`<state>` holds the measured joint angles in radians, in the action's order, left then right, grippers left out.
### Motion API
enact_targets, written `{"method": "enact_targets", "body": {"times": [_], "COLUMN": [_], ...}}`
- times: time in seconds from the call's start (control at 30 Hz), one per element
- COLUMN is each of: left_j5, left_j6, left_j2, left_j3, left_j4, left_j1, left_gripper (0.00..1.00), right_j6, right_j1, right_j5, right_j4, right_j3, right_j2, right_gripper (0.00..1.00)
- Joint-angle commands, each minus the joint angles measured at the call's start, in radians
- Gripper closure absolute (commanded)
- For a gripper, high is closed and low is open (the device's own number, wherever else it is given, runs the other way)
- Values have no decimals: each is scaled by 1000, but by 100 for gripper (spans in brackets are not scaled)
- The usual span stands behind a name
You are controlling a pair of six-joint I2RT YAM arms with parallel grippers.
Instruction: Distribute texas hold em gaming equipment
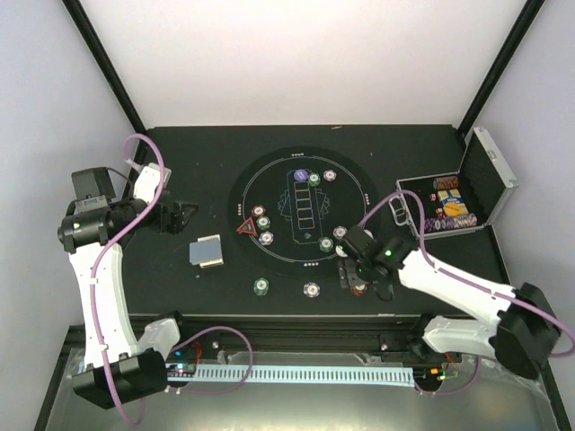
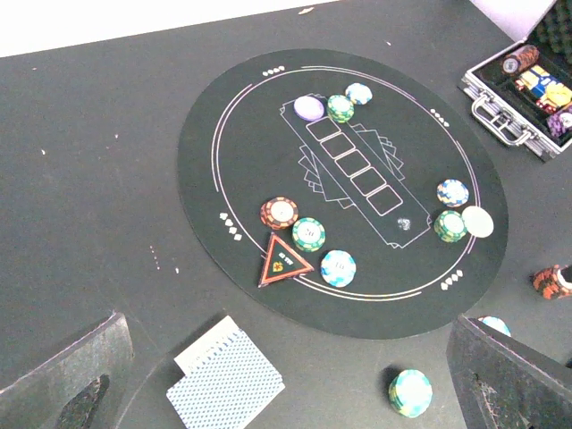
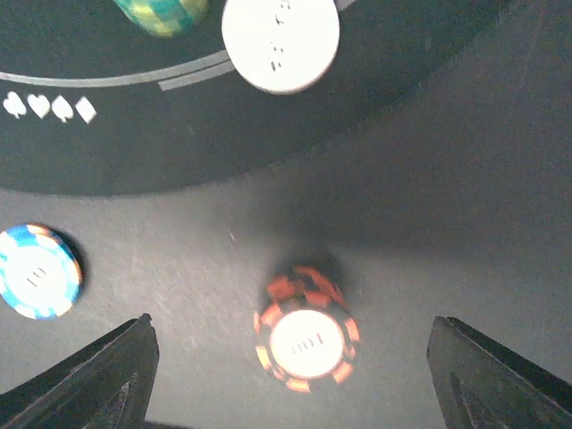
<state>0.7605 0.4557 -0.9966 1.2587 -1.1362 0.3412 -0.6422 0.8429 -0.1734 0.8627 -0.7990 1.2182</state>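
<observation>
Just off round black mat (image 3: 134,134), short stack of red-and-black striped chips (image 3: 307,331), white centre marked 100, on dark tabletop (image 3: 465,223) between spread jaws of right gripper (image 3: 290,323), left gripper (image 2: 288,320) jaws likewise apart.

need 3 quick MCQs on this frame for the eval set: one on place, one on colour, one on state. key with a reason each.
1. Where is the card deck? A in the case; B on the table, off the mat; C at the mat's centre.
2. What colour is the triangle marker? A red; B yellow; C white.
3. How is the right claw? A shut on a card; B shut and empty; C open, fingers either side of a red chip stack.
Key: 1 B, the deck lies on bare tabletop beside the mat's rim. 2 A, its border is red. 3 C, the wrist view shows both fingers clear of the stack.
</observation>
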Motion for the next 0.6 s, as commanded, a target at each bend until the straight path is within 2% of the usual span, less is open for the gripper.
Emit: {"method": "enact_targets", "body": {"times": [0.0, 0.57], "left_j5": [26, 10], "left_j6": [-19, -5], "left_j2": [5, 14], "left_j3": [25, 40], "left_j4": [8, -13], "left_j1": [5, 4], "left_gripper": [1, 1], "right_j6": [-106, -163], "right_j1": [5, 6], "right_j5": [32, 51], "right_j4": [-37, -159], "right_j3": [103, 204], "right_j2": [-115, 8], "right_gripper": [15, 33]}}
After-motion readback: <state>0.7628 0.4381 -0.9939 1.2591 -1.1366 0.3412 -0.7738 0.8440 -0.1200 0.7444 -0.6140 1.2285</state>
